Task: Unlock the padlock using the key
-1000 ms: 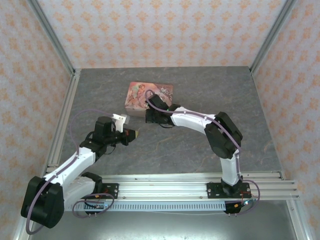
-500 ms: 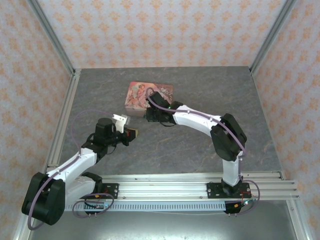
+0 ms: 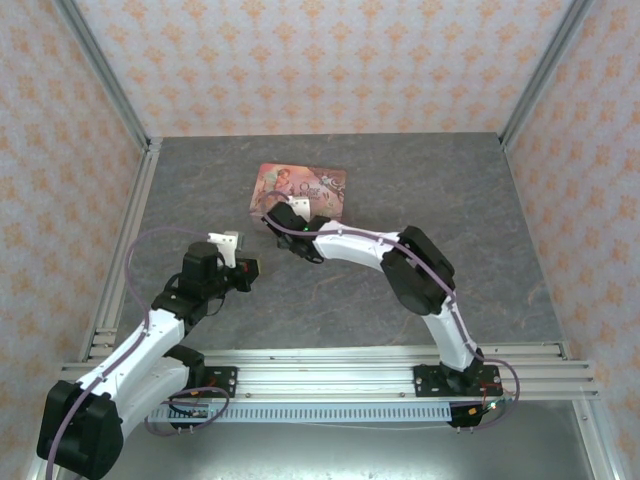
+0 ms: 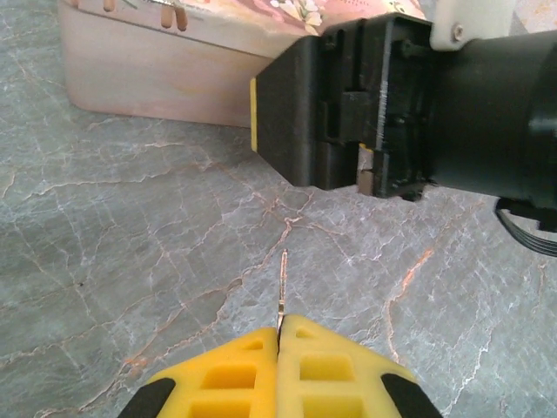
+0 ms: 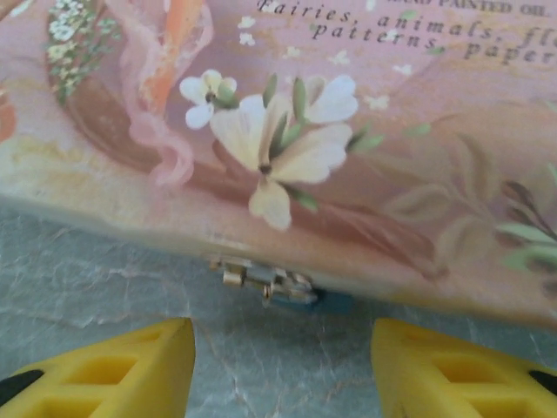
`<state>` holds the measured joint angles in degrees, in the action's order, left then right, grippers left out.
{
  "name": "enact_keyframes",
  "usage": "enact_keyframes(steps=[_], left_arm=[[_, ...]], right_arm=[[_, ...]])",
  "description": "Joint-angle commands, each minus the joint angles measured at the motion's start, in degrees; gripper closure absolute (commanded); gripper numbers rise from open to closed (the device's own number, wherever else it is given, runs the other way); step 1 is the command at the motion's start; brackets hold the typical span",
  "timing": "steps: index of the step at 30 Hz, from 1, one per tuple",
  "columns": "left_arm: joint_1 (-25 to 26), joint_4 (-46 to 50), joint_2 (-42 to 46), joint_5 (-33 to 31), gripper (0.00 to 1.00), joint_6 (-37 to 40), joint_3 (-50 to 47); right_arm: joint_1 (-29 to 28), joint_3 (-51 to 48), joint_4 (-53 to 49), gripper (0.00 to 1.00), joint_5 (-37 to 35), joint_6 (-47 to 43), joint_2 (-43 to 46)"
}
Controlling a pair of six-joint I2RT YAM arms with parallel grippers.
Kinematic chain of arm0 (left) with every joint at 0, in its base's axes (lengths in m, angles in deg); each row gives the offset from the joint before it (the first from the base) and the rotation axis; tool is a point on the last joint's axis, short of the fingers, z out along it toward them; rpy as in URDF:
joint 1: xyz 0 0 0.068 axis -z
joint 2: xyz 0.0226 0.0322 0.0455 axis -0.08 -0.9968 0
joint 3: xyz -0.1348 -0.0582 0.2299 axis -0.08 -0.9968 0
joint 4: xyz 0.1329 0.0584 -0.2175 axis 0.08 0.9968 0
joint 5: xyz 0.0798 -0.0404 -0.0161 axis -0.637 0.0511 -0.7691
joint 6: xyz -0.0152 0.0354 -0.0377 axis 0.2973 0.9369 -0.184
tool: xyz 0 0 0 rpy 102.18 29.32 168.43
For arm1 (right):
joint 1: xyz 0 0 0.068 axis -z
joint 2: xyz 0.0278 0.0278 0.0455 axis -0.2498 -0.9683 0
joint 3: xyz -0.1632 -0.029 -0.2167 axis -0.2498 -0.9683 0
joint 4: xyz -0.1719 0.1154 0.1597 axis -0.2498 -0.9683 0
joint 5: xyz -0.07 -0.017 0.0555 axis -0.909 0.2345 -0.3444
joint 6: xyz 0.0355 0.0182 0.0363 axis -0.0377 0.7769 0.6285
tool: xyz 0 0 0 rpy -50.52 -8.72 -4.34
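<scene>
Right fingers (image 5: 113, 366) have slid along the tin (image 5: 418, 139), wide before the padlock (image 5: 306, 300) to steady it; left fingers (image 4: 306, 357) pinch the key (image 4: 282, 283).

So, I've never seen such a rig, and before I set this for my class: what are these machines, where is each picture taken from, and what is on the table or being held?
These are two robot arms bolted along a grey table. The overhead picture looks down from behind them. The other two come from cameras on the wrists, so the yellow shapes are each arm's own fingers. A pink tin with a flower print lies on the table. The left gripper is shut on a thin silvery key, pointing towards the tin. The right gripper is open, facing the tin's clasp, where a bit of the teal-blue padlock peeks out.
</scene>
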<state>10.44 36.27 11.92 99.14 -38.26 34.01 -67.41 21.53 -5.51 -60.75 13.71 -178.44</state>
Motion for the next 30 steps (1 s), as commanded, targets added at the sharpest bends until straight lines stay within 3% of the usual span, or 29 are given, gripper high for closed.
enact_keyframes(steps=[1,9,30], left_arm=[[0.5,0.9,0.0,-1.7,1.0,-1.0,-0.5],[0.4,0.1,-1.1,-0.6,1.0,0.2,0.1],[0.5,0.9,0.3,0.1,1.0,1.4,-1.1]], right_arm=[[-0.2,3.9,-2.0,0.44,-5.5,0.9,-2.0],[-0.2,9.6,-4.4,0.44,-7.0,2.7,-7.1],[0.5,13.4,-4.8,0.5,-8.5,4.9,-11.7]])
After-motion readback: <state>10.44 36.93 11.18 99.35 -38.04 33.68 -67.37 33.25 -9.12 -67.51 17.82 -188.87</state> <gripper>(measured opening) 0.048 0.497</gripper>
